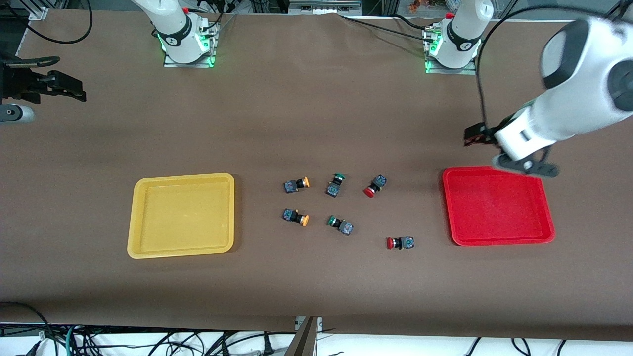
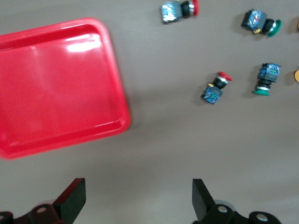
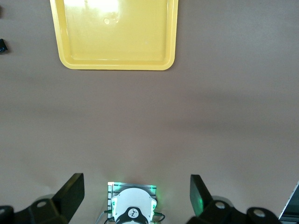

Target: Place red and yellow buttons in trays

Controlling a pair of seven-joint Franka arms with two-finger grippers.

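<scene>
— Two trays frame it all: yellow tray [image 1: 181, 215] at the right arm's end of the table [image 1: 316, 123], red tray [image 1: 497, 206] at the left arm's, both bare, likely one per colour.

— And the arms?

— Left gripper [image 2: 135, 203] hangs over the red tray's edge toward the bases, fingers spread wide, holding nothing. Right gripper [image 3: 135, 200] waits well apart from the yellow tray, fingers open, nothing between them.

— The buttons?

— All between the trays. Yellow buttons [image 1: 296, 184] nearer the yellow tray, red buttons [image 1: 374, 186] nearer the red, green ones [image 1: 336, 184] between. None sorted yet.

White arms, black joints, green-lit bases
</scene>
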